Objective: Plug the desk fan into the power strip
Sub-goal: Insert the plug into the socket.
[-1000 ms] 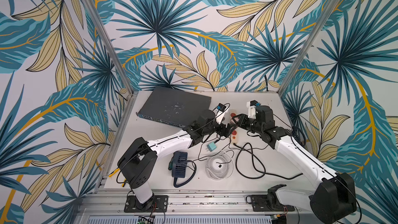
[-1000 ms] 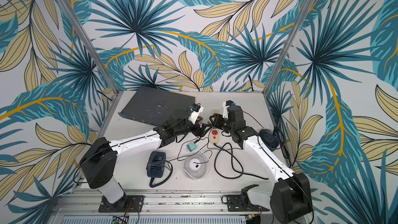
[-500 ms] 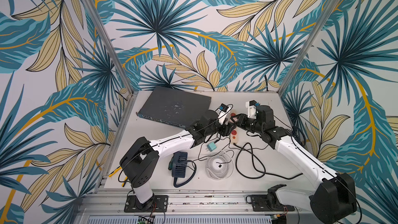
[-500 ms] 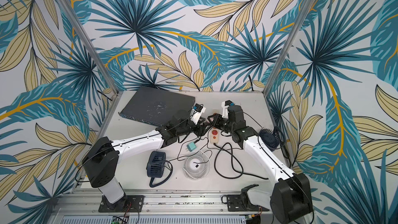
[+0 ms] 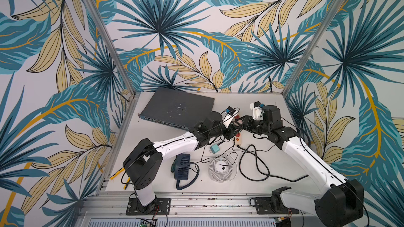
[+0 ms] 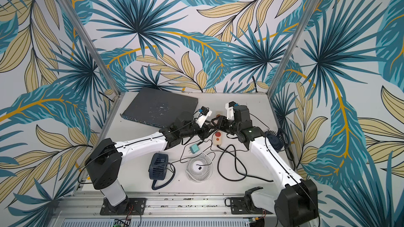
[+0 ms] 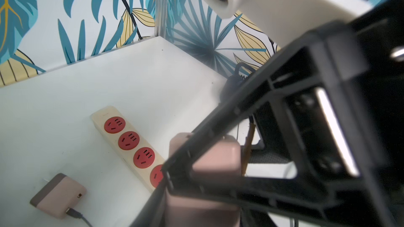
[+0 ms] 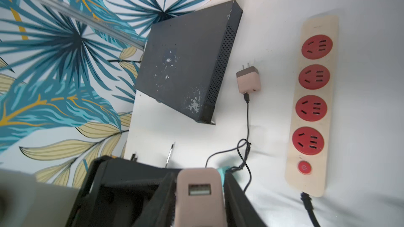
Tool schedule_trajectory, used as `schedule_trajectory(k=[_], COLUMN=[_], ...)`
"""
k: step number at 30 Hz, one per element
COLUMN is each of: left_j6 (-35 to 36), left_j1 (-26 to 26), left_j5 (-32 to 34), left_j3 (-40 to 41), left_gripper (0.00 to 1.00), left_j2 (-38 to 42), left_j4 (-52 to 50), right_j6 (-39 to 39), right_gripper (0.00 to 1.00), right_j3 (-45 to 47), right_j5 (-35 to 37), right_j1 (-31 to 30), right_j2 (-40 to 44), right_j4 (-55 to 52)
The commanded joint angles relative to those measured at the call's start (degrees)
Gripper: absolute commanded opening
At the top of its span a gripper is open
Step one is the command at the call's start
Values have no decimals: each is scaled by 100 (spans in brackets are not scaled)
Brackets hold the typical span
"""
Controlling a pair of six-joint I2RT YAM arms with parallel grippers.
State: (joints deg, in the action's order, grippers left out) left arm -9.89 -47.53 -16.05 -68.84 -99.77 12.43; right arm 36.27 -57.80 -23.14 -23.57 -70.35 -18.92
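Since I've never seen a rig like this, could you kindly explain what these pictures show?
Two robot arms stand at a table. The two wide pictures look down from overhead; the two close-ups come from cameras on the wrists. On the table lie a power strip, a network switch, a white desk fan, a navy fan, a teal charger and a cabled pink charger. The left gripper is shut on another pink USB charger, which also sits inside the right gripper.

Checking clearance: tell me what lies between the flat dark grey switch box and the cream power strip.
Right wrist view: a pink cube-shaped wall charger and its thin black cable, clear of the cream power strip.
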Motion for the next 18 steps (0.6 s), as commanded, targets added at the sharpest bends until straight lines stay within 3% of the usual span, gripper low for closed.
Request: schedule_trajectory(k=[1,4,7,10,15,18], left_j6=[1105,1779,2144,2399,2447,2519], left_j1=[-40,-116,-163,-201,-204,-213], left_j5=[-168,-213,-378,-528,-742,-807], left_j3=[194,277,459,578,795,888], left_gripper=[17,16,17,19,21,22], left_j2=[192,347,536,685,847,909], left_j4=[-29,-223,-140,-86,99,161], right_j6=[-663,-1189,-1492,-1656,-1994,-2021], right_gripper=[66,80,81,77,59,57], right_j3=[-437,-749,-891,-974,-1143,-1253], right_j5=[-604,-1072,-1516,-1899,-2044,-2157], right_j1=[123,286,314,314,313,319], right_j2=[-44,-247,-348,-455,-613,-636], right_j4=[-1339,-2334,-2850,-3053,-3374,-3395])
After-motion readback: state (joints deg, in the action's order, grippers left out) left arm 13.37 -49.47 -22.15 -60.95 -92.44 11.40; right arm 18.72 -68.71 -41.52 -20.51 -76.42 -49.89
